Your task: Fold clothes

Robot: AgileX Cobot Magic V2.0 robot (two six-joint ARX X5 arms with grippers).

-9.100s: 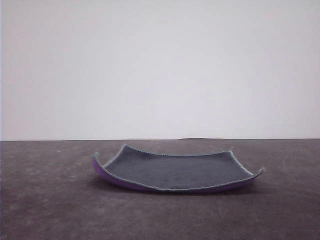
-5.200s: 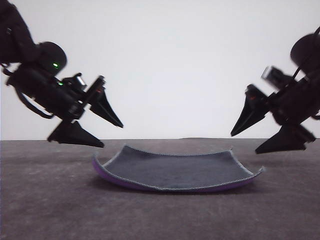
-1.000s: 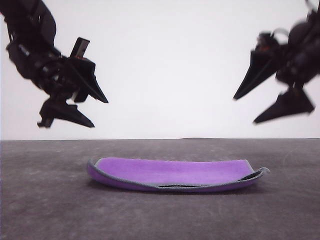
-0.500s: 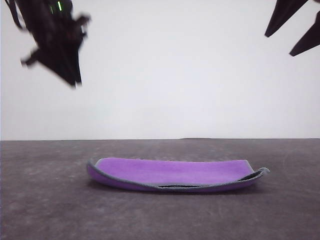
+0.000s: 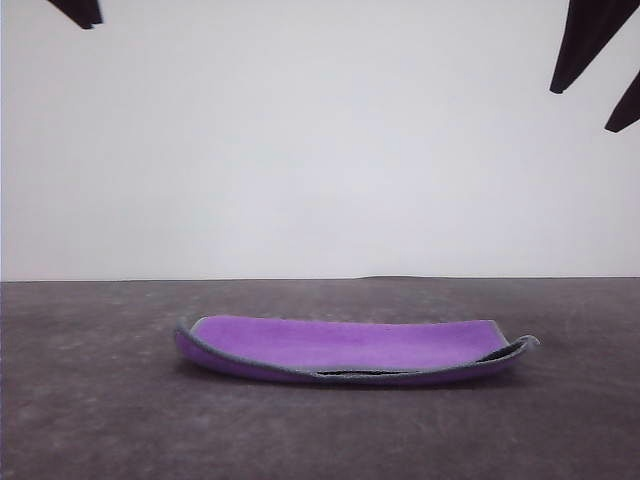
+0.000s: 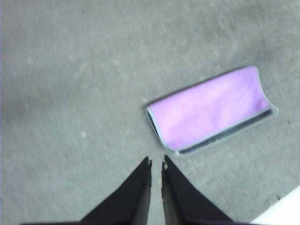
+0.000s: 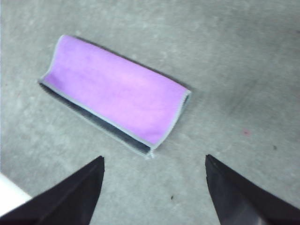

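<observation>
One cloth (image 5: 350, 348) lies folded, purple face up, on the grey table (image 5: 90, 410). The left gripper (image 6: 156, 163) has its fingers nearly together, empty; the right gripper (image 7: 154, 161) is spread wide, empty, both high above it.

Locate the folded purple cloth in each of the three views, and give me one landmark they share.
Front view: the cloth lies low and centre on the dark table, purple face up.
Left wrist view: it sits right of centre, beyond the near-shut left hand.
Right wrist view: it sits upper left of centre, beyond the wide-open right hand.
Shared landmark: the grey stitched edge along the cloth's open long side.
</observation>
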